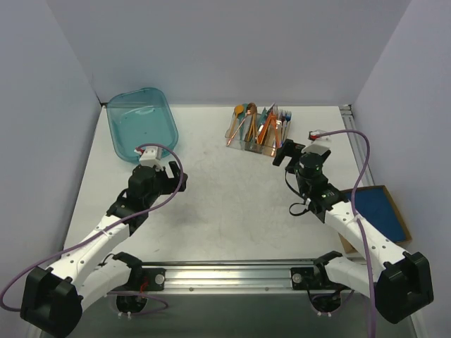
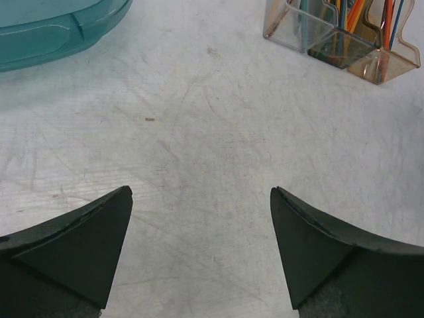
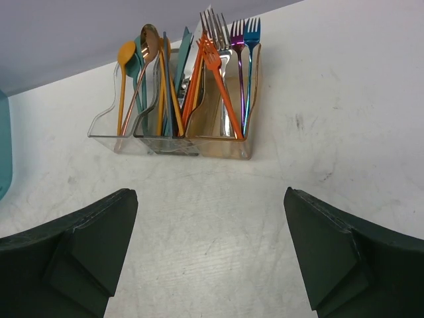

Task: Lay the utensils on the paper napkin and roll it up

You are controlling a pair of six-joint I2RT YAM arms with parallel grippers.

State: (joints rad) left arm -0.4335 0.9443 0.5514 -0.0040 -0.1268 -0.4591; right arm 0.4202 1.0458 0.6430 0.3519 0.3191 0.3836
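At about one o'clock on the table we see a clear caddy holding the orange-copper utensils, which stand among teal, blue and silver cutlery. The right wrist view shows them leaning in its compartments, a round-bowled spoon at the eleven o'clock end. The paper napkin lies flat at four o'clock, well apart from the caddy, in an open brown box at the table's right edge. A teal bin sits at eleven o'clock. The right gripper hangs just short of the caddy, its jaws spread wide and holding nothing. The left gripper hovers over bare table near the bin, its jaws likewise wide apart and empty.
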